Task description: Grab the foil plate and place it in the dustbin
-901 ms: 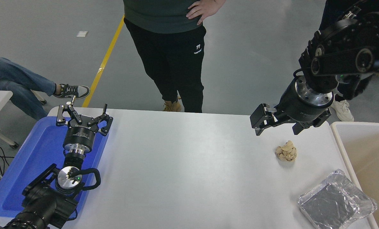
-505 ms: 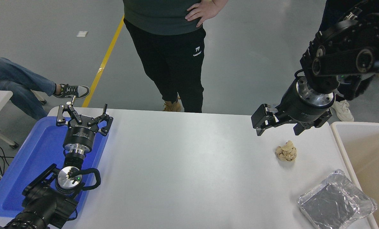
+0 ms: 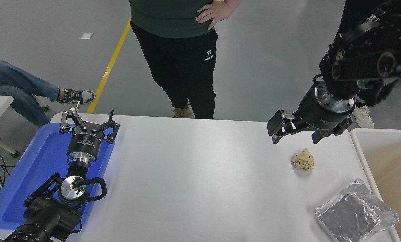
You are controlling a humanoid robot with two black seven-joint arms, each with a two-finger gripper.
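Note:
The foil plate point(image 3: 355, 212) lies flat at the table's near right corner, shiny with a crinkled rim and a dark base. The dustbin point(image 3: 362, 158), white-rimmed and beige inside, stands just right of the table. My right gripper point(image 3: 296, 137) is open and empty. It hangs above the table's far right part, well beyond the plate and high above a crumpled tan paper ball point(image 3: 302, 160). My left gripper point(image 3: 88, 122) is open and parked over the blue tray at the lower left.
A shallow blue tray point(image 3: 35, 174) sits at the table's left edge. A person in black trousers point(image 3: 183, 67) stands at the far side. Another person's jeans and shoe point(image 3: 35, 90) show at the left. The table's far edge point(image 3: 193, 117) runs behind the right gripper.
My right gripper has drifted slightly to the right. The foil plate, the paper ball and the left arm have not moved.

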